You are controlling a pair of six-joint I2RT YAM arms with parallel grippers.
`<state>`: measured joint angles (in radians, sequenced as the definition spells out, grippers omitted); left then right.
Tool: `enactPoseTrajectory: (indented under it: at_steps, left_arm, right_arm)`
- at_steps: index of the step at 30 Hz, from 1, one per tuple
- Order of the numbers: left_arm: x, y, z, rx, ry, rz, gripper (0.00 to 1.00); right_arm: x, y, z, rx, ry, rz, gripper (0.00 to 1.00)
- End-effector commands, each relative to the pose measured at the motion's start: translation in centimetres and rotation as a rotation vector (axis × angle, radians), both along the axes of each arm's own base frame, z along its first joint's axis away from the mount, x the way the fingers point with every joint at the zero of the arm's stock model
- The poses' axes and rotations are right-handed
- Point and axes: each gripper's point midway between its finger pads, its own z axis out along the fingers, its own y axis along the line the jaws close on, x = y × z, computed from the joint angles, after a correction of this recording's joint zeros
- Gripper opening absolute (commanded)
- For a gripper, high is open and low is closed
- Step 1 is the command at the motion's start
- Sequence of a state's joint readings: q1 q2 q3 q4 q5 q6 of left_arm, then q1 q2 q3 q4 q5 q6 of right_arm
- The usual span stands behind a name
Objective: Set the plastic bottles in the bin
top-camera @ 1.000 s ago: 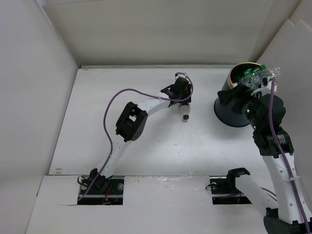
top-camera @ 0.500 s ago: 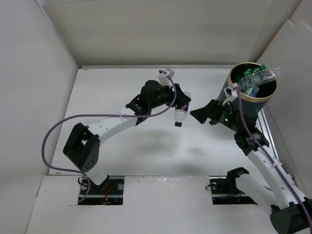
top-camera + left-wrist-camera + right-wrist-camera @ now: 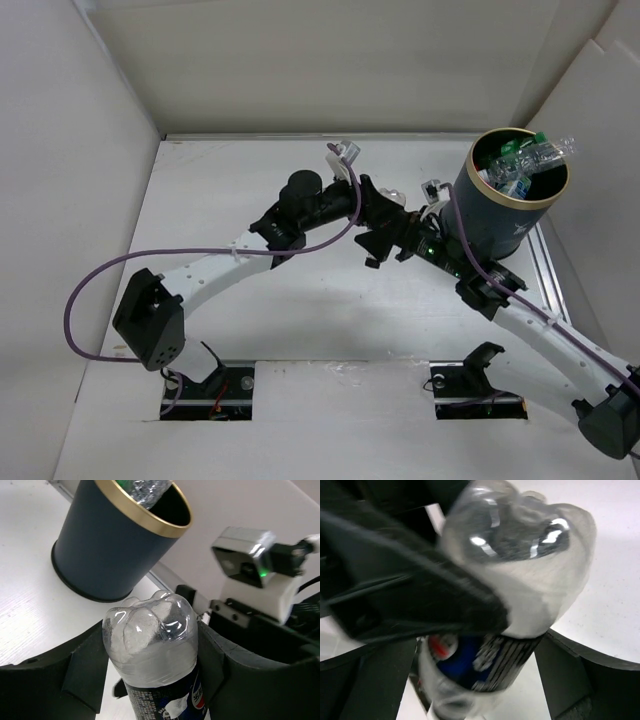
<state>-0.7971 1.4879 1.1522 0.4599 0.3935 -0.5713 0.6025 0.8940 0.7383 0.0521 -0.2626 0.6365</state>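
A clear plastic bottle (image 3: 150, 640) with a dark blue label is held above the table, its ridged base toward the left wrist camera, and my left gripper (image 3: 152, 672) is shut on its body. In the top view that bottle (image 3: 393, 200) hangs just left of the bin (image 3: 500, 220), a dark navy container with a gold rim. My right gripper (image 3: 475, 680) is open, one finger on each side of the same bottle (image 3: 530, 565), with a gap showing on the right. Seen from above, the left gripper (image 3: 385, 212) and right gripper (image 3: 385, 245) meet there. Several bottles (image 3: 530, 160) stick out of the bin.
White walls close in the table at the left, back and right. The bin (image 3: 110, 545) stands close to the right wall. A purple cable (image 3: 150, 262) loops off the left arm, and the right arm's wrist camera (image 3: 247, 560) sits just beyond the held bottle.
My left arm has lifted the bottle high above the table. My right gripper has swung left, away from the bin, and now flanks the bottle with open fingers.
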Motion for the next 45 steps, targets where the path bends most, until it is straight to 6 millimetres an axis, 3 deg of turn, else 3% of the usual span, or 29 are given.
enactPoseTrajectory:
  at_steps: [1, 3, 6, 8, 10, 11, 12, 15, 17, 18, 19, 20, 21, 22, 23, 24, 26, 28, 32, 33, 35, 40, 44, 45]
  left_arm:
    - [-2.6, 0.8, 7.0, -0.14, -0.116, -0.044, 0.0]
    - [-2.9, 1.1, 7.8, -0.16, -0.124, -0.045, 0.0]
    - [-3.3, 1.5, 8.9, -0.18, -0.131, -0.046, 0.0]
    - [-3.6, 1.8, 9.4, -0.189, -0.14, -0.046, 0.0]
    - [-3.9, 2.1, 10.0, -0.2, -0.151, -0.046, 0.38]
    - [-4.1, 2.5, 10.7, -0.212, -0.161, -0.038, 0.77]
    - [-4.1, 2.9, 10.9, -0.212, -0.159, -0.024, 1.0]
    - [-2.7, 4.3, 12.7, -0.208, -0.17, 0.098, 1.0]
    - [-0.3, 6.6, 13.2, -0.171, -0.115, 0.291, 1.0]
    - [0.5, 8.8, 13.8, -0.146, -0.066, 0.419, 1.0]
    - [0.0, 9.5, 14.2, -0.138, -0.061, 0.42, 1.0]
    - [0.7, 11.1, 14.4, -0.137, -0.054, 0.513, 1.0]
    - [0.5, 12.3, 14.8, -0.142, -0.054, 0.55, 1.0]
    - [-0.4, 14.1, 15.9, -0.168, -0.065, 0.583, 1.0]
    - [-0.4, 15.1, 15.4, -0.157, -0.056, 0.62, 1.0]
    - [-0.9, 15.7, 15.8, -0.151, -0.075, 0.622, 1.0]
    - [-2.0, 17.0, 15.8, -0.14, -0.088, 0.623, 1.0]
    - [-2.8, 17.4, 15.6, -0.121, -0.1, 0.606, 1.0]
    - [-3.7, 18.5, 14.2, -0.073, -0.102, 0.601, 1.0]
    - [-4.0, 18.6, 13.3, -0.055, -0.093, 0.591, 1.0]
    - [-4.4, 18.7, 12.5, -0.034, -0.083, 0.581, 1.0]
    - [-5.2, 18.3, 10.5, 0.038, -0.087, 0.523, 1.0]
    - [-5.2, 18.4, 9.4, 0.08, -0.08, 0.521, 1.0]
    - [-5.2, 18.4, 9.1, 0.088, -0.076, 0.521, 1.0]
  right_arm:
    - [2.0, -0.3, 3.1, 0.064, -0.082, -0.152, 0.99]
    - [2.3, -0.5, 3.8, 0.087, -0.095, -0.177, 0.94]
    - [2.6, -0.1, 3.2, 0.083, -0.091, -0.177, 0.73]
    - [2.8, -0.3, 3.8, 0.09, -0.099, -0.194, 0.42]
    - [3.2, -1.1, 4.2, 0.091, -0.115, -0.24, 0.12]
    - [3.1, -1.4, 5.2, 0.11, -0.133, -0.254, 0.07]
    - [3.4, -1.7, 5.2, 0.1, -0.142, -0.272, 0.07]
    - [4.4, -3.8, 7.4, 0.056, -0.197, -0.374, 0.07]
    - [6.0, -6.3, 8.0, -0.007, -0.213, -0.5, 0.06]
    - [7.0, -8.1, 8.7, -0.039, -0.207, -0.571, 0.06]
    - [7.7, -9.2, 9.2, -0.058, -0.206, -0.613, 0.04]
    - [8.2, -10.2, 9.6, -0.077, -0.208, -0.642, 0.04]
    - [9.2, -12.5, 9.7, -0.116, -0.203, -0.712, 0.03]
    - [9.7, -13.4, 11.1, -0.115, -0.217, -0.744, 0.03]
    - [10.2, -14.7, 11.7, -0.118, -0.217, -0.792, 0.03]
    - [10.9, -17.5, 12.3, -0.138, -0.218, -0.893, 0.03]
    - [11.8, -20.3, 13.6, -0.144, -0.217, -1.0, 0.04]
    - [12.5, -24.0, 13.8, -0.168, -0.197, -1.12, 0.04]
    - [14.6, -28.8, 13.1, -0.188, -0.163, -1.239, 0.04]
    - [15.6, -29.6, 11.7, -0.203, -0.126, -1.259, 0.04]
    - [16.1, -32.2, 11.5, -0.207, -0.107, -1.33, 0.0]
    - [17.6, -34.7, 10.1, -0.22, -0.069, -1.401, 0.01]
    - [19.1, -35.4, 8.8, -0.238, -0.038, -1.391, 0.07]
    - [19.3, -35.5, 8.5, -0.243, -0.029, -1.39, 0.13]
